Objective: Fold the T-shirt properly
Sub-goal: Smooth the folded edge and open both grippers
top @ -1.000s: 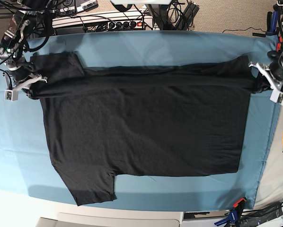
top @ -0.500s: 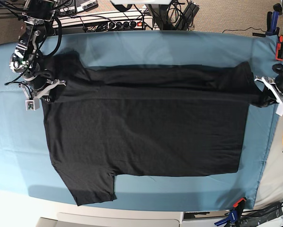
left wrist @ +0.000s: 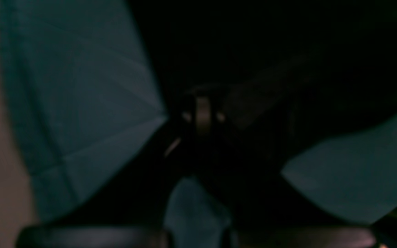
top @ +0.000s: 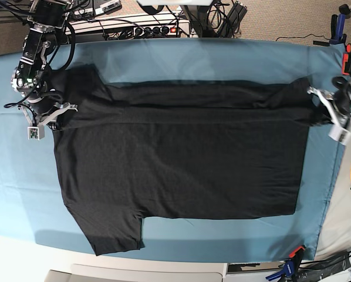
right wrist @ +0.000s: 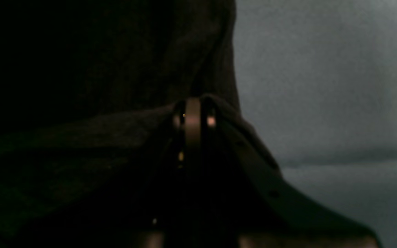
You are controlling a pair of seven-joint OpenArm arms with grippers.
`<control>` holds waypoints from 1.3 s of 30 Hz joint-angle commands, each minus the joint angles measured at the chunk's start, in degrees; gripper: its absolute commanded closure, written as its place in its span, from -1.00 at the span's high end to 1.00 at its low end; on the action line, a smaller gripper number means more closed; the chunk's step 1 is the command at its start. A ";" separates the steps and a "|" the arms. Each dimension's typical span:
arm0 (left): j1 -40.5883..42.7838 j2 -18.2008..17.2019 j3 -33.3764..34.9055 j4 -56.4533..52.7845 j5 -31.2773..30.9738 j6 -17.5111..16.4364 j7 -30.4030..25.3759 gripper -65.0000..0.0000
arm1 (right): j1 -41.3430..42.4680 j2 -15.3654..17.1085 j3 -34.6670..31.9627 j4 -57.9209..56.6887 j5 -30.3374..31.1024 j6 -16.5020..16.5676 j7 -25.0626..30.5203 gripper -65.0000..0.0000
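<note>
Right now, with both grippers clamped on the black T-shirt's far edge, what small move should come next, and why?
Probably lay the folded edge down about where it is, then release: the left gripper and right gripper each pinch the black cotton T-shirt, and its top strip is only partly folded over.

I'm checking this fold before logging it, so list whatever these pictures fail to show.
- T-shirt print: base view shows only the plain black side; the other faces the blue cloth.
- Left gripper: left wrist view is dark and blurred; fabric hides the fingertips.
- Right gripper: right wrist view is dim; black fabric wraps the tips, so grip depth is unclear.
- Both grippers look too small in the base view.
</note>
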 commanded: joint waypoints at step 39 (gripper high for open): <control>-13.00 -8.41 12.52 0.66 2.36 2.95 -5.33 -1.00 | 0.79 1.01 0.39 0.92 0.39 -0.15 1.70 -1.00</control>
